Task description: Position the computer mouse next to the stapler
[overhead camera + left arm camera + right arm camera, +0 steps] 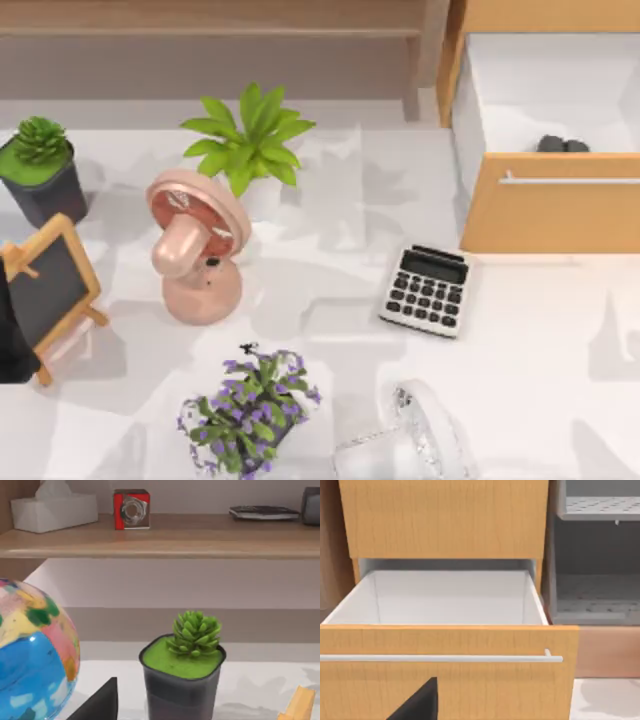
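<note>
The computer mouse (562,145) is a small dark lumpy object lying inside the open wooden drawer (550,205) at the table's back right. The right wrist view looks straight at that drawer's front panel (445,645) and its white inside; the panel hides the mouse there. A dark wedge of my right gripper (417,705) shows at that view's edge, short of the drawer. A dark part of my left gripper (97,705) shows in front of a succulent pot (182,680), and the left arm (10,335) sits at the table's far left edge. The stapler is out of view.
On the table stand a white calculator (426,290), a pink desk fan (195,245), a leafy green plant (250,135), a succulent pot (40,170), a small chalkboard easel (45,290), a purple flower pot (248,410) and a clear fan (410,445). A globe (30,655) and a shelf (160,535) lie by the left arm.
</note>
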